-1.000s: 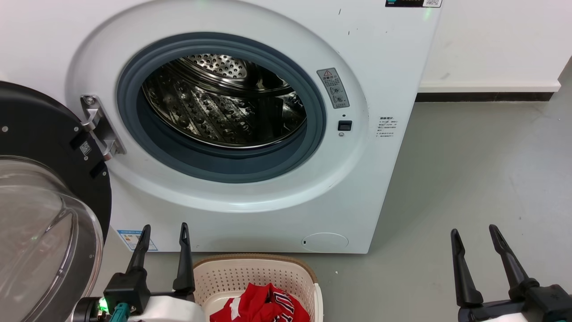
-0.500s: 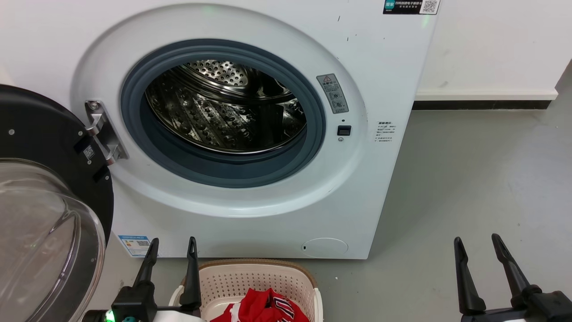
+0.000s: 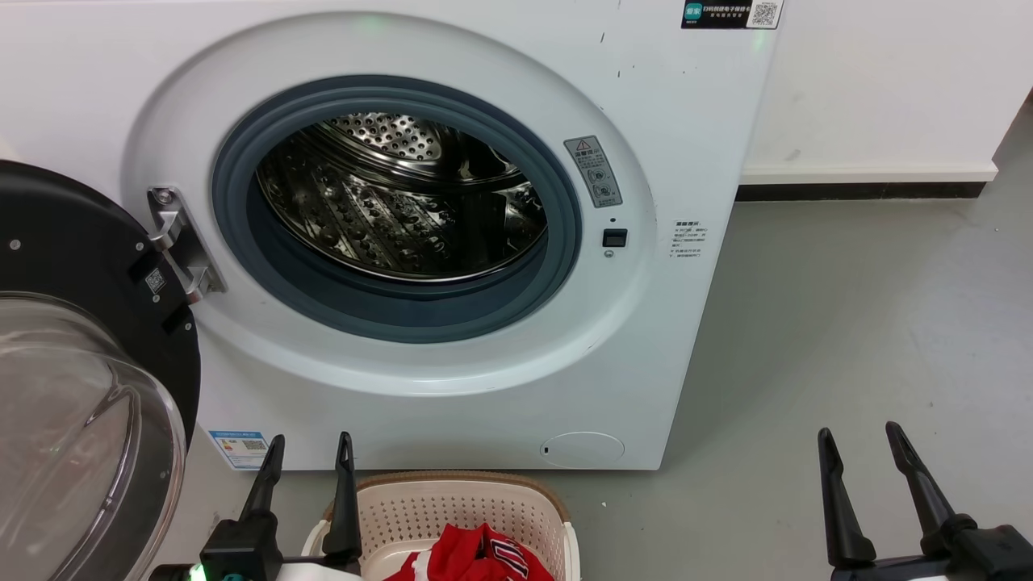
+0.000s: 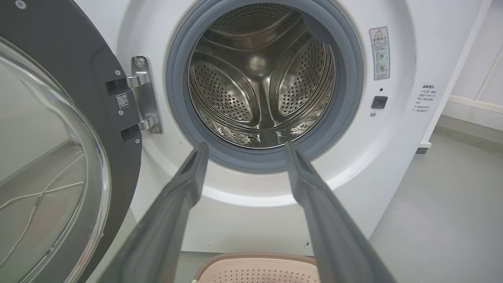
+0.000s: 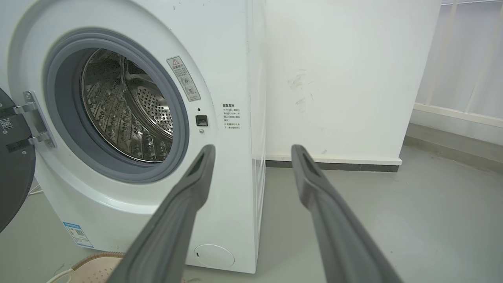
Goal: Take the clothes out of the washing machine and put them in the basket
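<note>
While the bright red lettered garment (image 3: 472, 555) lies in the small cream-white perforated plastic basket (image 3: 460, 479) before the large white front-loading washing machine (image 3: 662, 347) with its door (image 3: 64, 234) open, the left gripper (image 3: 311, 440) and right gripper (image 3: 857, 430) hang spread apart, holding nothing.

Glossy perforated steel drum (image 3: 403, 202), matt grey rubber ring (image 3: 387, 311), perforated plastic basket (image 3: 452, 508).

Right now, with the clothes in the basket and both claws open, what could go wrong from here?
1. The left claw stands right beside the basket rim; a sideways swing might knock it over and spill the clothes.
2. The open door hangs near the left arm; turning left could strike its glass.
</note>
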{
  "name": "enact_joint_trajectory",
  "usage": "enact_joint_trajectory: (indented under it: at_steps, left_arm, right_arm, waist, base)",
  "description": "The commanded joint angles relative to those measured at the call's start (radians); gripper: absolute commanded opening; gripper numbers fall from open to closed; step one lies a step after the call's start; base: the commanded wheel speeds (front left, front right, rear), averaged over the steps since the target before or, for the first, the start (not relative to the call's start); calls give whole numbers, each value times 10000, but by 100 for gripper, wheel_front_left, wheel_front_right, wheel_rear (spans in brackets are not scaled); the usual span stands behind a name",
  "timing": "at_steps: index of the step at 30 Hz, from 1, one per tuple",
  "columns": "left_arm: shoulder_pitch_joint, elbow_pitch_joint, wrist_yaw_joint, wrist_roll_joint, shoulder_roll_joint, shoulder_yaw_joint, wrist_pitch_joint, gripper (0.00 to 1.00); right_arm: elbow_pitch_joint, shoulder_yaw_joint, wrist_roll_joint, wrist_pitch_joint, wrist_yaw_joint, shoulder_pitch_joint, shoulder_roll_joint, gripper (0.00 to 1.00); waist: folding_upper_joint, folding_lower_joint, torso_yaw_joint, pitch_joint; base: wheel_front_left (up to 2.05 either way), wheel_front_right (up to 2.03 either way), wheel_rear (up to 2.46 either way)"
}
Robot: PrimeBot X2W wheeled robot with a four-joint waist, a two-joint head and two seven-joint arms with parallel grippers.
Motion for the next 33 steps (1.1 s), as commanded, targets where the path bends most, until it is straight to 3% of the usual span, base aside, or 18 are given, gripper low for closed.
enact_joint_trajectory:
  at_steps: [1,3,4,9,33]
  left_arm:
    - [116,38,-13,51,-17,15,-22,100]
    - [91,51,8,54,-17,22,-22,100]
    - [2,25,1,-3,0,10,0,0]
    - [94,450,-18,-224,-4,30,69,0]
    - [-578,809,-447,-4576,-6,473,1143,0]
  right_arm:
    - [-15,-1,35,-19,-7,125,14,100]
    - [-14,0,30,-19,-7,128,14,100]
    - [2,6,3,0,0,0,0,0]
    - [369,63,200,32,2,3,-1,0]
    - [1146,121,4935,859,0,-909,-264,0]
  waist:
    - [0,0,-7,-2]
    - [0,0,-17,-1]
    - [0,0,-18,-2]
    - [0,0,-21,2]
    - [0,0,-1,93]
  base:
    - [0,0,0]
    - [0,0,0]
    - [0,0,0]
    - [0,0,0]
    - [0,0,0]
